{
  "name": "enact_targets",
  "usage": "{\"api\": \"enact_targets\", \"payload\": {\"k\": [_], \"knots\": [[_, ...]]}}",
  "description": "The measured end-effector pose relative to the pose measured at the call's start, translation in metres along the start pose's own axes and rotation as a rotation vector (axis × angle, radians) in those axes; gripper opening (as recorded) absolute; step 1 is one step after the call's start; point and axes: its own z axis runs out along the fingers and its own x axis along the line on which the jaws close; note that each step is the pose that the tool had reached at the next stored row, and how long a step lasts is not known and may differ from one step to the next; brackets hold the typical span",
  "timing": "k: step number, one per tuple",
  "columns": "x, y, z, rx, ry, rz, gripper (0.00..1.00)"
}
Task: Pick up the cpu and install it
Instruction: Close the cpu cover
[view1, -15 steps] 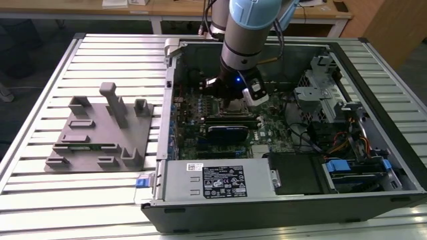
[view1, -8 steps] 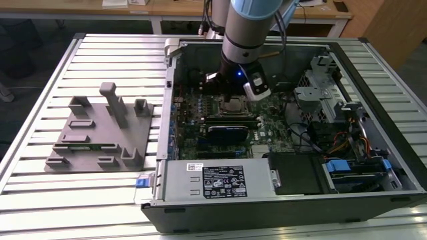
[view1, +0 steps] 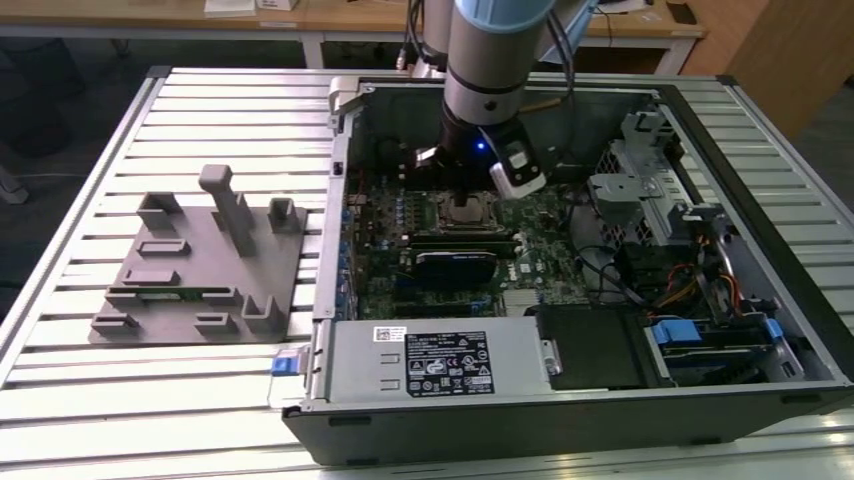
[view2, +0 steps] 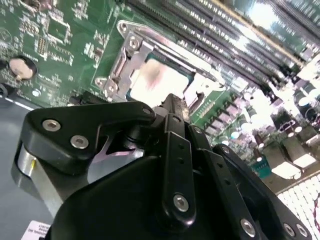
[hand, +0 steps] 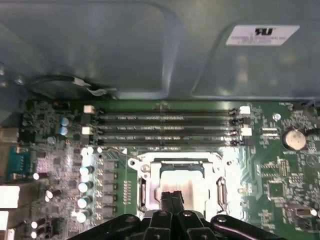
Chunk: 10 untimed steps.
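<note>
Over socketed cpu (hand: 190, 179), arm (view1: 487, 60) upright, end effector (hand: 172, 196) pinched closed

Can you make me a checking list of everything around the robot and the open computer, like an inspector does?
Surface: slatted metal table, with an open computer case on it.
Job's things: the cpu lies flat in its socket on the motherboard.
Clutter: a grey holder tray beside the case, at the exterior view's left.
Gripper: the gripper is shut, tips right over the cpu; touching or not, cannot tell.
Cables: coloured wires bundled inside the case, at the exterior view's right.
Surroundings: wooden desks behind the table.
</note>
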Motion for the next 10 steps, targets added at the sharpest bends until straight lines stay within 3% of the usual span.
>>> {"api": "enact_targets", "payload": {"k": [2,3,5,10], "knots": [[0.0,0.0001,0.0001,0.0344,-0.0013,0.0,0.11],[0.0,0.0001,0.0001,0.0473,-0.0018,0.001,0.11],[-0.0005,0.0005,0.0003,0.0549,-0.0021,0.001,0.11],[-0.0066,0.0056,0.0014,0.0581,-0.0022,0.002,0.11]]}}
